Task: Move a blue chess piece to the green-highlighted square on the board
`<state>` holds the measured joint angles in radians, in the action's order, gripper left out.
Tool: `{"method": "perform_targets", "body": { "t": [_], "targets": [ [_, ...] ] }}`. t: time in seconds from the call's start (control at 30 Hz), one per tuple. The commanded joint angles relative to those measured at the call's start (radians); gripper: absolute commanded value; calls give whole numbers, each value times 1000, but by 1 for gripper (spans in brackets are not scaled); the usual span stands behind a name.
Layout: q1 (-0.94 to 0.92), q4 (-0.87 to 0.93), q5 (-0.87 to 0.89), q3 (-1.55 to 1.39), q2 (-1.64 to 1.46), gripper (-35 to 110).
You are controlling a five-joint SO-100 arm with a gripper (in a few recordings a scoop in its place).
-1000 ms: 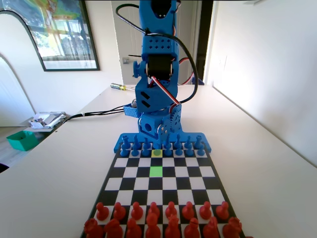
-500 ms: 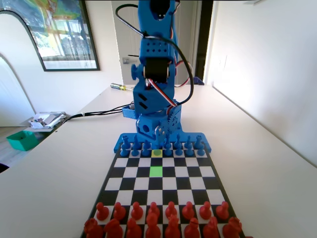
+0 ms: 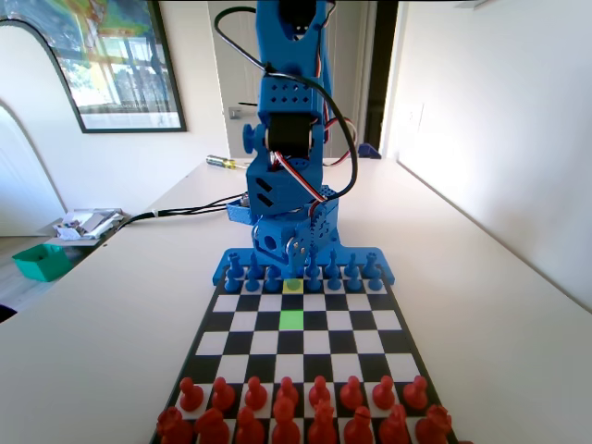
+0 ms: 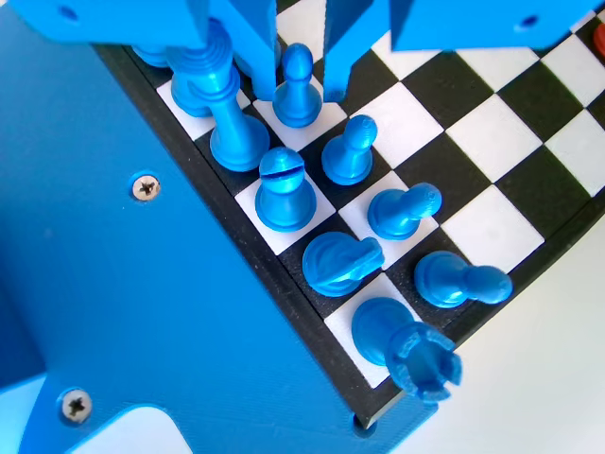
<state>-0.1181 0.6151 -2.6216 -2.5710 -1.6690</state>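
Note:
In the wrist view a small blue pawn [image 4: 299, 83] stands upright on a white square of the board [image 4: 477, 142], between my gripper's [image 4: 301, 93] two jaws. The jaws are open, one on each side of the pawn, with narrow gaps. In the fixed view the gripper [image 3: 294, 265] is down at the blue pawn row, right at the pale yellow-green square [image 3: 293, 286]. The bright green square [image 3: 291, 320] lies two rows nearer the camera on the board [image 3: 363, 343] and holds nothing.
Close around the jaws stand a tall blue piece [image 4: 225, 113], a bishop [image 4: 282, 189], a knight [image 4: 338, 263], a rook [image 4: 408, 348] and more pawns [image 4: 350, 151]. Red pieces [image 3: 296, 407] fill the fixed view's two near rows.
The blue arm has only leaned slightly left in the fixed view, the gripper staying down at the pawn row. No piece has moved.

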Motion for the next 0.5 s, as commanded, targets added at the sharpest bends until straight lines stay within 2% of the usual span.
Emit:
{"method": "perform_targets", "body": {
  "t": [0.0, 0.23, 0.47],
  "targets": [
    [-6, -18, -21, -12, -8, 3],
    [-9, -118, -46, -74, -8, 1],
    [-29, -104, -49, -41, -9, 1]
  ]
}}
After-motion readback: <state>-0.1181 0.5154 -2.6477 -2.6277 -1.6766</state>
